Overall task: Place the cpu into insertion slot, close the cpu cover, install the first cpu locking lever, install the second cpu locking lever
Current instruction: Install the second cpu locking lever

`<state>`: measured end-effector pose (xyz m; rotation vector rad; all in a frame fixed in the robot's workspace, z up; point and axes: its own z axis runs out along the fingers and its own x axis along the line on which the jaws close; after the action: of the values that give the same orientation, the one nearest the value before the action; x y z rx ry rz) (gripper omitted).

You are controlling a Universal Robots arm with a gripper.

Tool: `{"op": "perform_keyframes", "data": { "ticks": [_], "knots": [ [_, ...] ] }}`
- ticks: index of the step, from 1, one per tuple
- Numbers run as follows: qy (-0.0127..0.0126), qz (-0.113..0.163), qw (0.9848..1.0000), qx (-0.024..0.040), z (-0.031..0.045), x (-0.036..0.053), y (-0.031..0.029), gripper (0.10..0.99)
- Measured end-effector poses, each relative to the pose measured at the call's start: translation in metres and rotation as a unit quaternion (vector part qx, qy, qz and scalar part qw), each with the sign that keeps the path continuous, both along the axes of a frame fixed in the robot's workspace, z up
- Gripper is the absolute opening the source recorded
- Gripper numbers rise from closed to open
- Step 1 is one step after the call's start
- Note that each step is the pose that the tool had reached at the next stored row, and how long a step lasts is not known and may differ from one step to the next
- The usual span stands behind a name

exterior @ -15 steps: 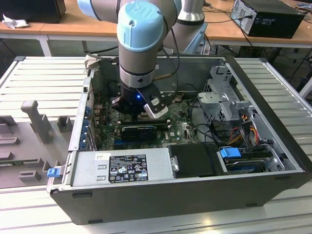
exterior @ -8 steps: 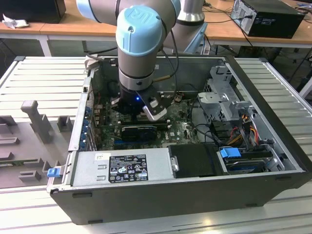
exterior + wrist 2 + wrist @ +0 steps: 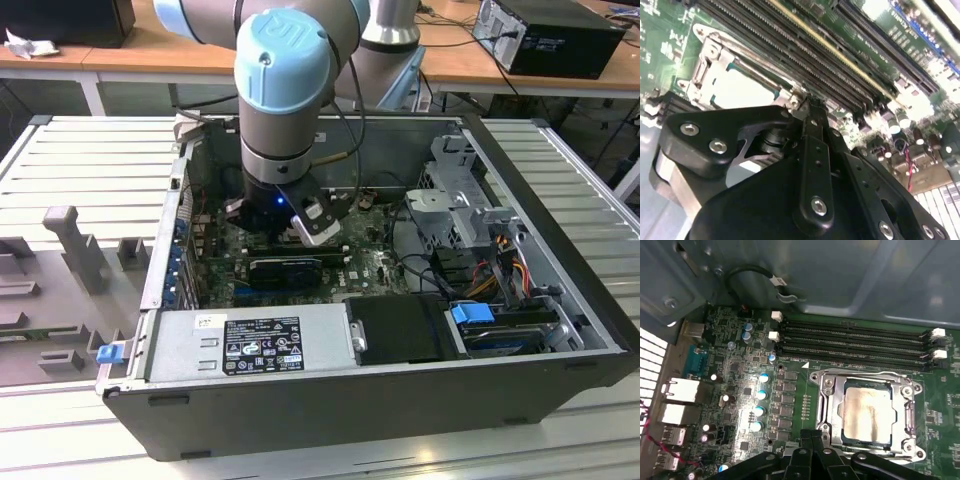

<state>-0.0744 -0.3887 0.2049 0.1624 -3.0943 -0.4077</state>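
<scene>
The pale beige cpu (image 3: 866,412) lies flat in the insertion slot (image 3: 843,415), whose dark rim shows around it. The silvery cpu cover (image 3: 832,402) is down over it, framing the chip in its window. A thin metal lever (image 3: 865,373) runs along the cover's edge beside the memory slots. My gripper (image 3: 812,436) is shut, its black fingers pressed together with nothing seen between them, just off the socket's corner. In the second wrist view the gripper (image 3: 810,104) sits at the corner of the cover (image 3: 705,65) and the cpu (image 3: 742,91). In the exterior view the gripper (image 3: 300,222) reaches down inside the computer case.
Long black memory slots (image 3: 855,342) run beside the socket. Blue capacitors (image 3: 761,395) and rear ports (image 3: 680,390) crowd the other side. In the case, the power supply (image 3: 250,345), a drive cage (image 3: 460,200) and cables (image 3: 500,260) surround the board.
</scene>
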Motion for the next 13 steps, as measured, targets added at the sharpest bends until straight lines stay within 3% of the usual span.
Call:
{"op": "perform_keyframes", "data": {
  "ticks": [6, 13],
  "knots": [
    [0.0, 0.0, 1.0, -0.0026, 0.0188, 0.0, 0.0, 0.106],
    [0.0, 0.0, 1.0, -0.0045, 0.029, 0.0, 0.0001, 0.106]
  ]
}}
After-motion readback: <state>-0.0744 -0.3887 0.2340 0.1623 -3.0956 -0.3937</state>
